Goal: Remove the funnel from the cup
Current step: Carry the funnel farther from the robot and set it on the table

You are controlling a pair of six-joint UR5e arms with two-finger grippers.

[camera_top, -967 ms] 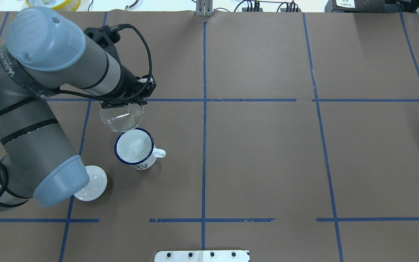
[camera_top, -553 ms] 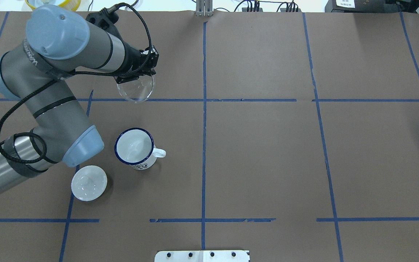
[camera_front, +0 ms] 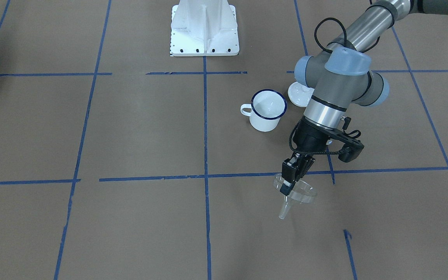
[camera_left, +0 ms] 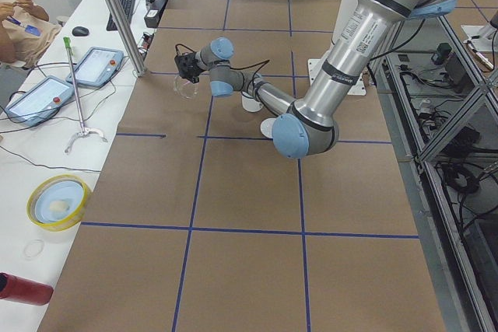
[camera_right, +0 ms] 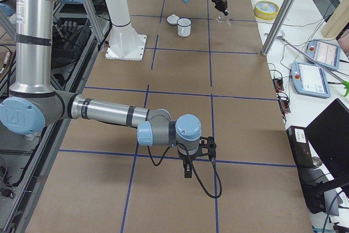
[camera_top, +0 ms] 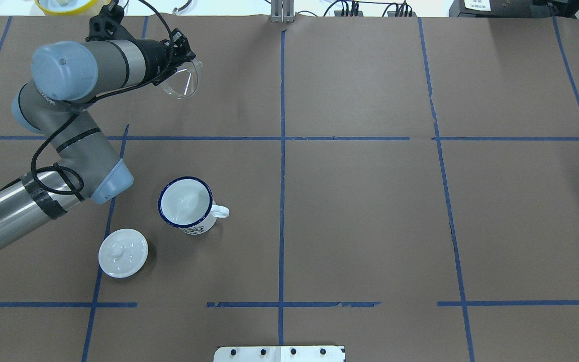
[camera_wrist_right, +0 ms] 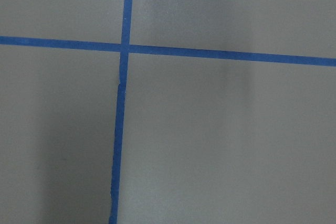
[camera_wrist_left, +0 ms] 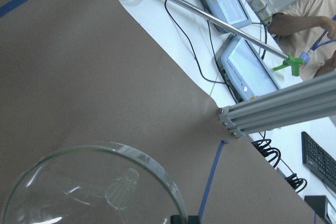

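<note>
My left gripper [camera_top: 183, 56] is shut on the rim of the clear funnel [camera_top: 181, 83] and holds it tilted over the far left part of the table, well beyond the cup. In the front view the fingers [camera_front: 287, 186] pinch the rim and the funnel [camera_front: 300, 193] has its stem pointing down and away. The white cup [camera_top: 185, 203] with the dark blue rim stands empty and upright, handle to the right. The left wrist view shows the funnel [camera_wrist_left: 94, 187] from above. My right gripper [camera_right: 187, 172] shows only in the exterior right view, empty, and I cannot tell whether it is open or shut.
A white knobbed lid [camera_top: 123, 253] lies on the table left of the cup. The table's far edge, an aluminium post [camera_top: 282, 11] and a yellow bowl [camera_top: 71, 5] are just beyond the funnel. The white robot base plate [camera_top: 279, 353] is at the near edge.
My left gripper has carried the funnel from just beyond the cup towards the far edge of the table. The arm has swung clear of the lid. The cup has not moved.
</note>
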